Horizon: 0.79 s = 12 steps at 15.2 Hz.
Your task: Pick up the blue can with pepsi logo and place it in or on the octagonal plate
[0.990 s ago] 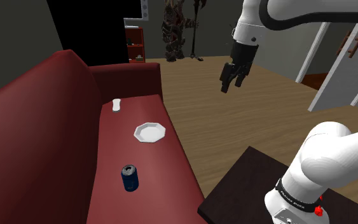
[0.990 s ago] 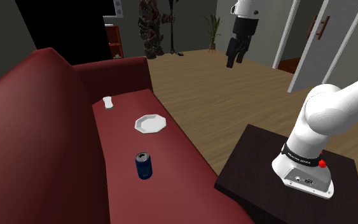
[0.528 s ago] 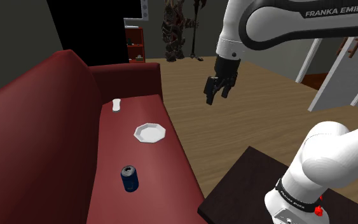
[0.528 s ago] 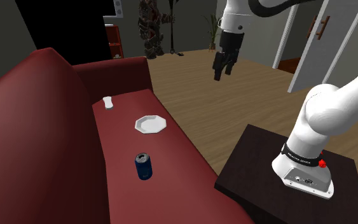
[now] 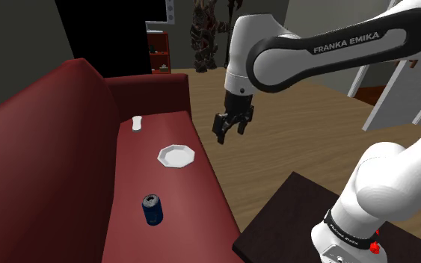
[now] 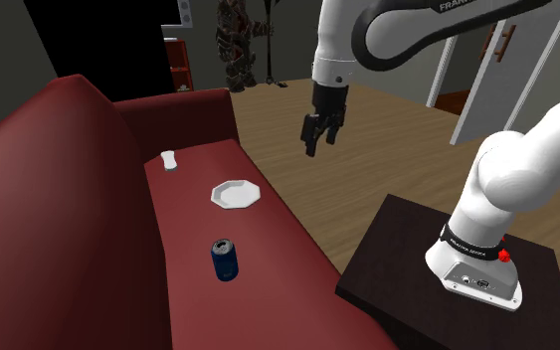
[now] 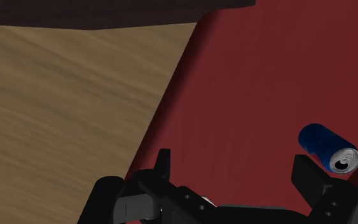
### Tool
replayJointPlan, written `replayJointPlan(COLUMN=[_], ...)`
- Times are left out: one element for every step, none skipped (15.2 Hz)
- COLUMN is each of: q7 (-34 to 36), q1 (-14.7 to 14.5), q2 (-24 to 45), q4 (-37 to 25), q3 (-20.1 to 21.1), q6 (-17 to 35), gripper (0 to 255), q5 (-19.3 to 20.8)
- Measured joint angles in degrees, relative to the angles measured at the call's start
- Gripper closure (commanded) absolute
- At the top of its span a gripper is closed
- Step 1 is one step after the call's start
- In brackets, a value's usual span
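Observation:
A blue can (image 5: pixel 152 210) with a silver top stands upright on the red sofa seat (image 5: pixel 137 168), toward its near end. The white octagonal plate (image 5: pixel 176 156) lies flat on the seat farther back, well apart from the can. My black gripper (image 5: pixel 229 134) hangs in the air over the wooden floor just off the sofa's front edge, above and beyond the plate, open with nothing between its fingers. The second exterior view shows the can (image 6: pixel 225 260), the plate (image 6: pixel 235 193) and the gripper (image 6: pixel 317 145). In the wrist view the can (image 7: pixel 328 147) sits beside one finger, outside my gripper (image 7: pixel 234 167).
A small white cup (image 5: pixel 137 123) stands at the seat's far end near the armrest. The sofa's tall backrest (image 5: pixel 37 142) rises along the shoulder view's left. The dark stand (image 5: pixel 283 217) carries the arm's base. Wooden floor (image 5: pixel 291 142) spreads between them; doors stand at the right.
The arm has swung down and toward the sofa, carrying the gripper to the shoulder view's left and lower. Its fingers stayed open. Can, plate and cup have not moved.

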<state>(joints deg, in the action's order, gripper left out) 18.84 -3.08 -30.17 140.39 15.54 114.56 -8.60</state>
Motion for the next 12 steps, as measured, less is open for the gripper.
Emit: replayJointPlan(q7=[1.31,2.16,3.46,5.05,6.23,7.57,9.01,10.16,11.67,13.21,14.65,16.15], q1=[-0.02,-0.06,-0.14,-0.27,-0.27,-0.23,-0.26,-0.35,-0.33,-0.13,-0.19,-0.25], q2=[2.58,4.06,5.98,8.26,10.24,12.35,14.42,15.89,18.16,21.07,23.06,25.39], q4=[-0.88,-0.87,-1.77,-2.33,-2.71,-3.84,-4.48,-4.74,-5.73,-7.36,-8.56,-9.54], q3=[1.25,2.01,3.09,4.43,5.37,6.33,7.33,8.08,9.01,9.8,10.44,11.05], q6=[1.71,3.11,4.11,5.75,7.27,8.16,9.47,10.55,11.69,12.76,13.28,14.35], gripper=[0,0,0,0,0,0,0,0,0,0,0,0], q5=[0.01,-0.01,0.09,0.24,0.52,1.0,1.53,1.91,2.73,3.96,4.9,6.09])
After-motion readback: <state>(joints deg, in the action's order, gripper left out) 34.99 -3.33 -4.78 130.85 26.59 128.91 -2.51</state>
